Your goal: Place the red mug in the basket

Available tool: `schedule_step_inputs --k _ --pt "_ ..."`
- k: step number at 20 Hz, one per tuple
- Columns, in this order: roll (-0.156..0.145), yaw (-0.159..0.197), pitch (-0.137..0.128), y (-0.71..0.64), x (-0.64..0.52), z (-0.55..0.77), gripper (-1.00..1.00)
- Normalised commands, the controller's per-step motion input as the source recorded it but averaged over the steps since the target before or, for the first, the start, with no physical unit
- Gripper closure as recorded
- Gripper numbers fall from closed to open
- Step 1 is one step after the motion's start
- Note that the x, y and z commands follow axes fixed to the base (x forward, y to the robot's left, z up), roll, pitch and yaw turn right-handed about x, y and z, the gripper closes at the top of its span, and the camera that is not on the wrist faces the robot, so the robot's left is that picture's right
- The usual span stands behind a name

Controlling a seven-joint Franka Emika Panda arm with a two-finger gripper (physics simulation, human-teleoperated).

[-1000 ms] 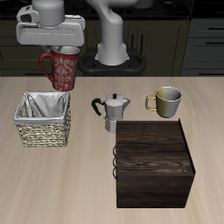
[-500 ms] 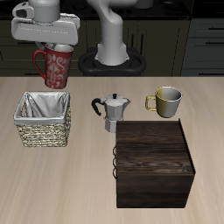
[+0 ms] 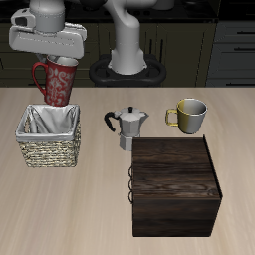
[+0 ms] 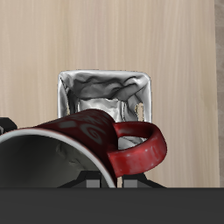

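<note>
We've got the red mug point(image 3: 57, 82) up in the air, clamped by the gripper point(image 3: 60, 58) at its rim, so it hangs below the fingers with its body free to go down first. It sits above the back edge of the basket point(image 3: 48, 135), not touching it, slightly tilted.

Wrist view confirms the lineup: mug point(image 4: 83, 144) in the foreground, handle sticking out sideways, basket point(image 4: 103, 92) and its crumpled cloth lining directly beyond. The handle looks like it fits within the basket's opening, but that's our read, not certain.

High carry makes sense: it clears the basket wall before descent.

Our read: transport nearly done. What's left is a small shift toward the basket centre, then lower and release. Main risk is the base catching the rim.

The moka pot point(image 3: 127, 127), yellowish mug point(image 3: 189, 115) and dark wooden box point(image 3: 176, 186) sit well apart from the basket, out of the way.
</note>
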Motion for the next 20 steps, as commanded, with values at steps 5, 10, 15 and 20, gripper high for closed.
schedule_step_inputs --k 5,10,15,20 --pt "-0.033 -0.022 0.039 -0.13 0.12 -0.25 1.0" --pt "-0.018 -0.023 0.052 -0.06 0.14 -0.3 1.0" --pt "-0.014 -0.002 0.076 -0.04 0.14 -0.4 1.0" --pt "0.035 -0.013 0.078 0.03 0.09 -0.29 -1.0"
